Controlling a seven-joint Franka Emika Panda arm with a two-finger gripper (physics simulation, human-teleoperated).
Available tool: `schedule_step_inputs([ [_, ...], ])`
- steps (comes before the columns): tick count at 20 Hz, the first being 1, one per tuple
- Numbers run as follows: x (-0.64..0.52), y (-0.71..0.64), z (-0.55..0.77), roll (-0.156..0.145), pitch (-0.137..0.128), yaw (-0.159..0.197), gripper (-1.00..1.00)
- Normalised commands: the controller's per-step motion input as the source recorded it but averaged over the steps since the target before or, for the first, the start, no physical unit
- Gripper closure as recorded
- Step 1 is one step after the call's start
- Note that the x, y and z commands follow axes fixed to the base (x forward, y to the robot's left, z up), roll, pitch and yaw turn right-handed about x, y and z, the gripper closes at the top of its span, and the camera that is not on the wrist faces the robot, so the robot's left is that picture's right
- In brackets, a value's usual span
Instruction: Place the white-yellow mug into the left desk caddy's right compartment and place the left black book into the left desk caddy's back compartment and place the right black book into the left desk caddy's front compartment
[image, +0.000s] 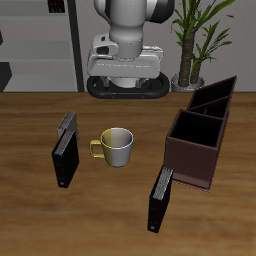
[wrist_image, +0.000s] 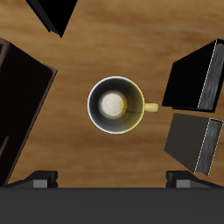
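two black books, one mug and one caddy sit on your wooden table (image: 30, 120). your arm's gripper (image: 127, 85) hangs high above the mug, fingers (wrist_image: 39, 179) spread apart and holding nothing. the dark brown caddy (image: 195, 150) stands beside the mug, its square section (image: 195, 130) nearest the front. one black book (image: 65, 152) stands by the mug's handle, the other (image: 160, 200) nearer the front edge. the white-yellow mug (image: 116, 146) stands upright between book and caddy.
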Motion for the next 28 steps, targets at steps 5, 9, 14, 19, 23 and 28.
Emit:
schedule_step_inputs([
  [5,0.18,0.04,-0.24,-0.015,-0.03,0.033,-1.0],
  [9,0.17,0.05,-0.16,-0.012,-0.035,0.053,-1.0],
  [14,0.17,0.09,-0.21,-0.011,-0.009,0.03,-1.0],
  [19,0.16,0.08,-0.34,-0.008,-0.014,0.036,-1.0],
  [23,0.11,0.1,-0.56,0.012,-0.026,-0.034,-1.0],
  [28,0.06,0.13,-0.36,0.021,0.014,-0.017,-1.0],
])
